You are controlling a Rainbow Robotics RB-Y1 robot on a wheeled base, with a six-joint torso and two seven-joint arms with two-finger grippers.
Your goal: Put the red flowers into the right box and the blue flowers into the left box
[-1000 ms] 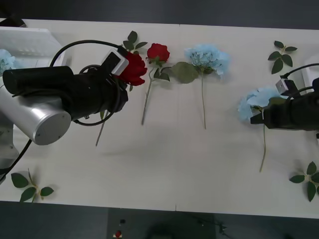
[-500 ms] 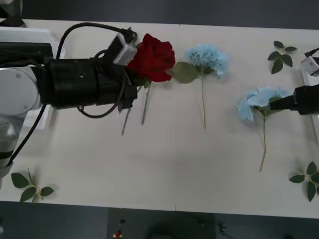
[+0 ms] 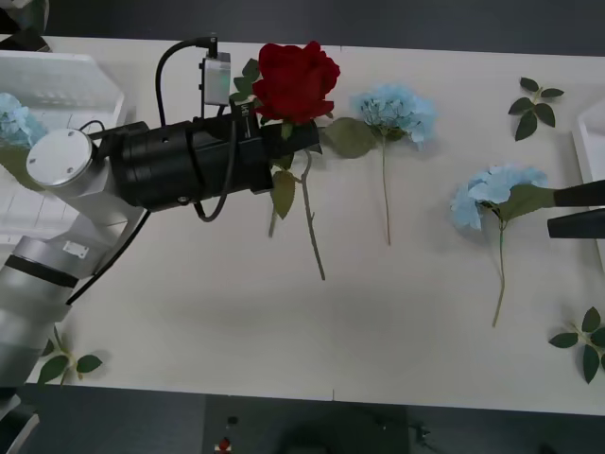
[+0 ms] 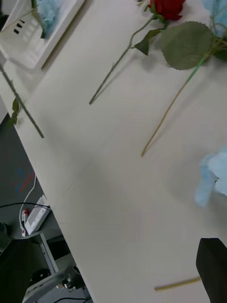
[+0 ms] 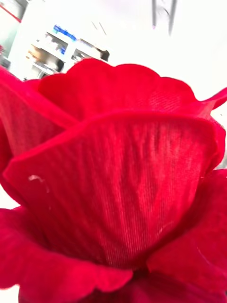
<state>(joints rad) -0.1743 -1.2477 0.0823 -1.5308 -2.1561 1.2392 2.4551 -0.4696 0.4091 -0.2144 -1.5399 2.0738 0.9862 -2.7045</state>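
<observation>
a: biggest first?
b: white table [image 3: 189, 312]. then the left box [image 3: 66, 85], a white tray at the table's far left corner, with one blue flower [image 3: 14, 118] in it. the right box [image 3: 591, 142] is just a thin rim at the right edge.
a: arms?
b: left gripper [image 3: 295, 137] is out over the far middle of the table, pinching a red rose [image 3: 295, 80] just under the bloom, stem hanging down clear of the tabletop. the left wrist camera has the petals right up against it.
a: right one?
b: right gripper [image 3: 577, 210] is at the right edge, fingers spread, nothing held, tips high above the level of a blue flower [image 3: 492, 194] lying on the table.
a: other flowers?
b: a second blue one [image 3: 397, 109] lies near the far edge at the middle, and another rose [image 4: 166, 7] is beside it, stem pointing to the near edge. loose leaf sprigs [image 3: 534, 104] lie at the far right corner, more at the near left and near right corners.
</observation>
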